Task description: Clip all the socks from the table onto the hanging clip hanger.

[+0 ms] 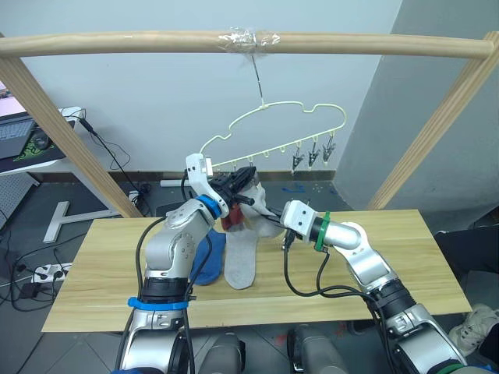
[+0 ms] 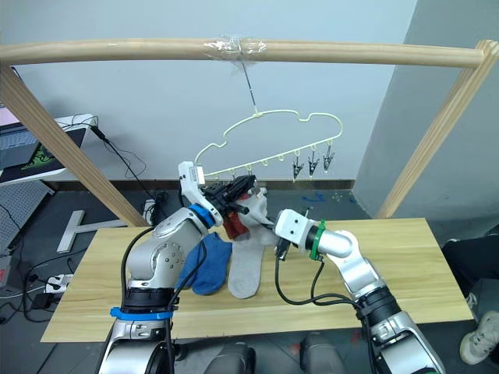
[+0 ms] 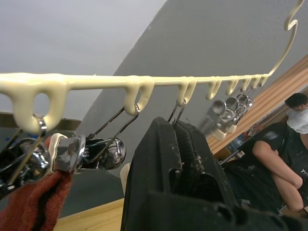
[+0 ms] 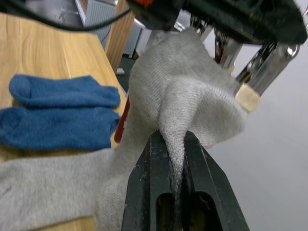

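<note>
The right end effector (image 4: 175, 185) pinches a fold of a light grey sock (image 4: 192, 103), soft and limp, best gripped by its cuff edge. Above it, the left end effector (image 3: 180, 159) is pressed shut on a clip (image 3: 179, 111) of the clip hanger (image 1: 312, 110). A red sock (image 3: 33, 204) hangs clipped; blue socks (image 4: 57, 113) and another grey sock (image 1: 242, 261) lie on the bench (image 1: 390, 273), open to the right.

Socks (image 2: 204, 269) on the table (image 2: 405, 265), below the clip hanger (image 2: 269, 144), left of centre
</note>
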Controlling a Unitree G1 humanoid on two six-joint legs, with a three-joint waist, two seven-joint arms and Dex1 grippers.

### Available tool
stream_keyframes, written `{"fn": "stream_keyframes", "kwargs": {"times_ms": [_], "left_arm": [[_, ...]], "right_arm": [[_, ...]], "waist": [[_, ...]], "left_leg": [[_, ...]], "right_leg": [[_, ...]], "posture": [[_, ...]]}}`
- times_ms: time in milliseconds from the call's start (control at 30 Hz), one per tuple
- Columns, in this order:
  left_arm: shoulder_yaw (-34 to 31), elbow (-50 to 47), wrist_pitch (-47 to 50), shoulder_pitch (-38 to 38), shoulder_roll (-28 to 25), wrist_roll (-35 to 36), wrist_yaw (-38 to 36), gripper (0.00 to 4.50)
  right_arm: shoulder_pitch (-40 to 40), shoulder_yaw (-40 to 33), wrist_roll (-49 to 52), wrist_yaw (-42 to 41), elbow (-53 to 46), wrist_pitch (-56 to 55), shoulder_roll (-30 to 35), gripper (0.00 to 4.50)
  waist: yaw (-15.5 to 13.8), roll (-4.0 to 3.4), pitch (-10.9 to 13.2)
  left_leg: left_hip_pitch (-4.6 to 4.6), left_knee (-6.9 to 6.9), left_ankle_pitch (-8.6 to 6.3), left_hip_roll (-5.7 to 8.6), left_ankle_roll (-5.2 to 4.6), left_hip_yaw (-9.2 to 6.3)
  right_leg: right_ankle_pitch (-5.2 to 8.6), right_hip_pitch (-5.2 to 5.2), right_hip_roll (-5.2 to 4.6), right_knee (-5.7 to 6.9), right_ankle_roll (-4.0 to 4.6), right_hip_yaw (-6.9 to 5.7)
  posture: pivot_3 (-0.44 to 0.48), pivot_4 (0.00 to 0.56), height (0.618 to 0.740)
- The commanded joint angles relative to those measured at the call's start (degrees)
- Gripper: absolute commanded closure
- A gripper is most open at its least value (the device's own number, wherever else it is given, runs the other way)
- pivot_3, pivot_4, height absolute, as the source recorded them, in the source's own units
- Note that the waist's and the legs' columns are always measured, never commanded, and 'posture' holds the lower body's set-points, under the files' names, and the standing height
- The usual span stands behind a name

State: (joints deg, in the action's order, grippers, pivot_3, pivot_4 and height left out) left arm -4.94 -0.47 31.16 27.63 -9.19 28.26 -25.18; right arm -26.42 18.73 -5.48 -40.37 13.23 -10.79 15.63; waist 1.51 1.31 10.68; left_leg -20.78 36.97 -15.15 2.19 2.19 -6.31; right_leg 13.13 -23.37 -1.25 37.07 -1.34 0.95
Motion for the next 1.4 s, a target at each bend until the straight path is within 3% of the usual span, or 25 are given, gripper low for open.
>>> {"fn": "stream_keyframes", "kwargs": {"times_ms": [33,233,333,733,900,1100,1333,1400], "left_arm": [[0.4,-1.5,1.3,-0.9,-0.2,0.8,-0.5,4.5],[0.5,-2.2,1.8,-1.0,-0.1,1.1,-0.5,4.5],[0.3,-2.9,2.2,-1.3,0.1,2.0,-0.9,3.78],[0.0,-4.5,3.1,-1.5,-0.6,2.4,-1.4,0.02],[-1.0,-8.3,6.3,-3.1,-2.9,4.5,-1.9,0.02],[-2.8,-16.3,10.7,-7.8,-8.2,7.6,-2.9,0.0],[-3.1,-23.1,10.6,-12.1,-11.0,8.8,-2.1,0.0],[-3.0,-23.8,10.3,-12.6,-11.4,8.5,-1.9,0.0]], "right_arm": [[-1.7,-1.2,0.9,0.4,-2.3,-0.2,-0.3,4.46],[-2.0,-1.2,1.1,0.2,-2.0,0.1,-0.3,4.46],[-1.9,-1.3,1.2,0.3,-1.9,0.1,-0.2,4.5],[-1.1,-1.9,0.2,2.1,-0.3,2.8,-0.2,4.5],[-0.5,-2.5,1.4,2.5,-0.5,4.7,-0.7,4.5],[1.9,-3.3,5.2,0.8,-4.0,10.5,-2.2,2.8],[6.6,-4.7,7.3,2.1,-11.1,17.3,-1.8,0.24],[7.7,-5.7,8.1,3.5,-13.4,20.3,-2.4,0.02]], "waist": [[0.0,0.0,0.0],[0.0,0.0,0.0],[0.0,0.0,0.0],[0.0,0.0,0.0],[0.0,0.0,0.0],[0.2,-0.02,0.0],[-0.4,-0.03,0.0],[-0.8,-0.03,0.0]], "left_leg": [[0.0,0.0,0.0,0.0,0.0,0.01],[0.0,0.0,0.0,0.0,-0.01,0.01],[0.0,0.0,0.0,0.0,-0.01,0.0],[-0.03,-0.01,0.0,-0.01,-0.01,0.01],[-0.06,-0.02,-0.01,-0.01,-0.01,0.01],[-0.05,-0.04,-0.01,-0.08,-0.01,-0.05],[-0.08,-0.02,-0.01,-0.03,-0.01,-0.13],[-0.08,-0.02,-0.01,-0.03,-0.01,-0.13]], "right_leg": [[0.0,0.0,0.0,0.0,0.0,0.0],[0.0,0.0,0.0,0.0,0.0,0.0],[0.0,0.0,0.0,0.0,0.0,0.0],[0.0,-0.04,0.0,0.0,0.0,0.0],[0.0,-0.08,0.0,-0.01,0.01,0.03],[0.0,-0.09,0.01,0.0,0.01,0.07],[0.01,-0.1,-0.01,0.0,0.01,0.08],[0.01,-0.1,-0.01,0.0,0.01,0.09]], "posture": [[0.016,0.158,0.74],[0.019,0.161,0.74],[0.019,0.161,0.74],[0.018,0.16,0.74],[0.018,0.16,0.74],[0.027,0.158,0.74],[0.057,0.151,0.74],[0.057,0.151,0.74]]}}
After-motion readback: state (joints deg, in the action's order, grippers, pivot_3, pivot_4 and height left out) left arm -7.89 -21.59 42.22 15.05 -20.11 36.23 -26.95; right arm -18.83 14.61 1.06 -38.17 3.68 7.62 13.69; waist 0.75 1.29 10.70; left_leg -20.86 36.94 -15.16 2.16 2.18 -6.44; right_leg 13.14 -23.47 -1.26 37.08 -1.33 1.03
